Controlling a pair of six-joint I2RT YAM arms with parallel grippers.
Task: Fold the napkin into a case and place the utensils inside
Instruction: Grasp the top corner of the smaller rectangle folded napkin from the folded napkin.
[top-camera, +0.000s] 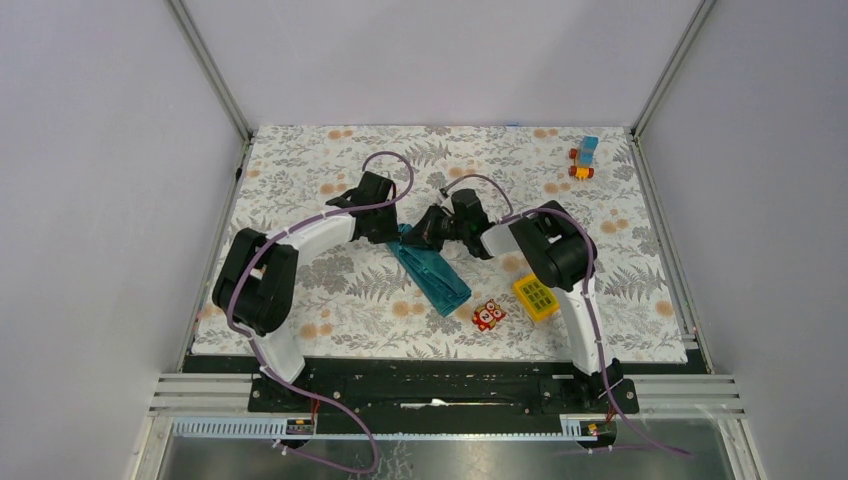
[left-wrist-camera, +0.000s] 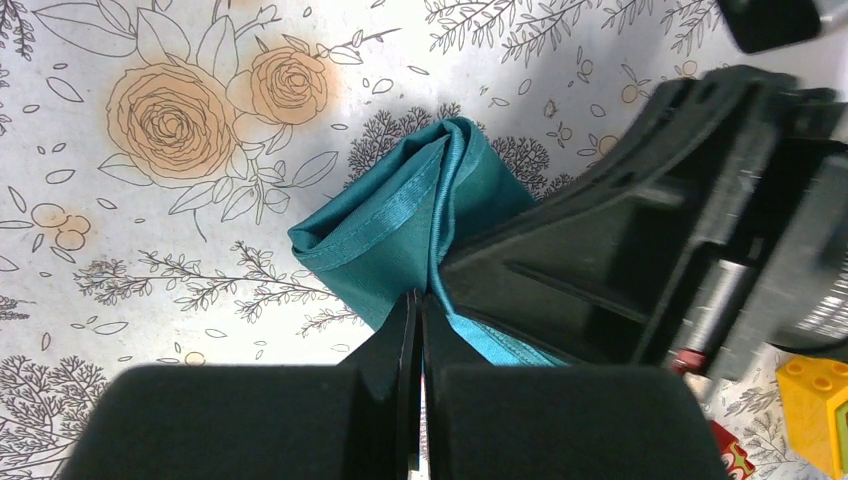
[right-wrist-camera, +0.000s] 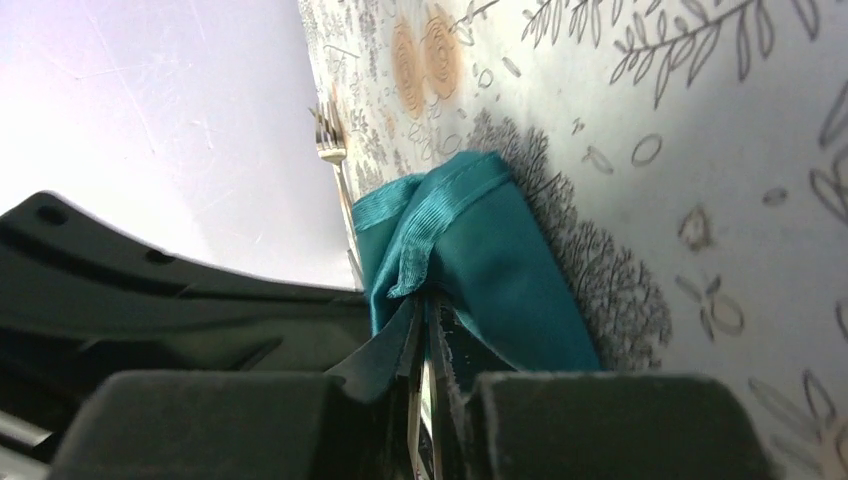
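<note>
**Overhead view.** The napkin (top-camera: 435, 272), already folded to a narrow teal strip, lies mid-table (top-camera: 300, 180). Its long axis runs from 11 o'clock to 5 o'clock. I have both arms meeting at its far, 11 o'clock end. The left gripper (top-camera: 392, 232) comes in from 9 o'clock and the right gripper (top-camera: 428, 232) from 3 o'clock, their housings close together.

**Left wrist view.** The left fingers are pressed together on the cloth's ribbed hem, with no gap between them. The fabric bunches and rises beyond the tips.

**Right wrist view.** The right fingers likewise sit together, with a layer of hem running down between their tips. I read this as a pinch on the napkin. Two grips on one end, I judge, serve to part the layers and hold a mouth open for the pocket.

**Utensils.** A fork (right-wrist-camera: 330, 135) lies on the table beyond the cloth, at 11 o'clock of it in the right wrist view, tines pointing away from the camera. No utensil shows inside the fold yet, and I see no spoon.

**Bystanders.** The red owl toy (top-camera: 488, 315) and the yellow block (top-camera: 536, 297) sit just off the strip's near end, at 3 to 4 o'clock. A toy car (top-camera: 584, 158) stands near the far 1 o'clock corner. None belongs to the task.
</note>
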